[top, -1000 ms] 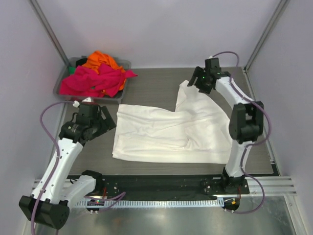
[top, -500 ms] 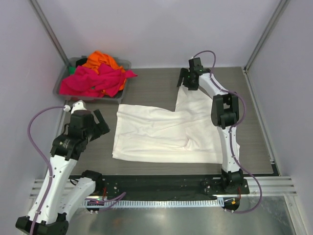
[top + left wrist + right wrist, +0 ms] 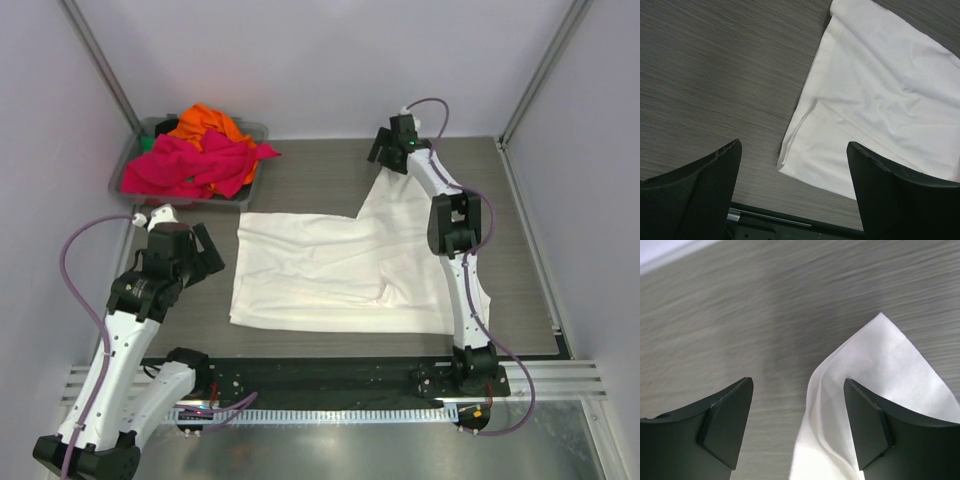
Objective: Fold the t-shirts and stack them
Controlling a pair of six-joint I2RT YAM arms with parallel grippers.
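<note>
The right arm stretches nearly straight toward the far end of the surface (image 3: 310, 175), its right gripper (image 3: 797, 385) tipped down over the far pointed corner of the cream-white t-shirt (image 3: 340, 265). Its jaws stand wide apart and hold nothing, with the corner lying below between them. The left arm is bent, elbow low and wrist raised. The left gripper (image 3: 795, 150) hangs just off the shirt's left edge, jaws spread and empty. The shirt lies flat mid-surface. The pink t-shirts (image 3: 190, 165) and orange t-shirt (image 3: 205, 122) are heaped in the grey bin (image 3: 255, 130) at the far left.
</note>
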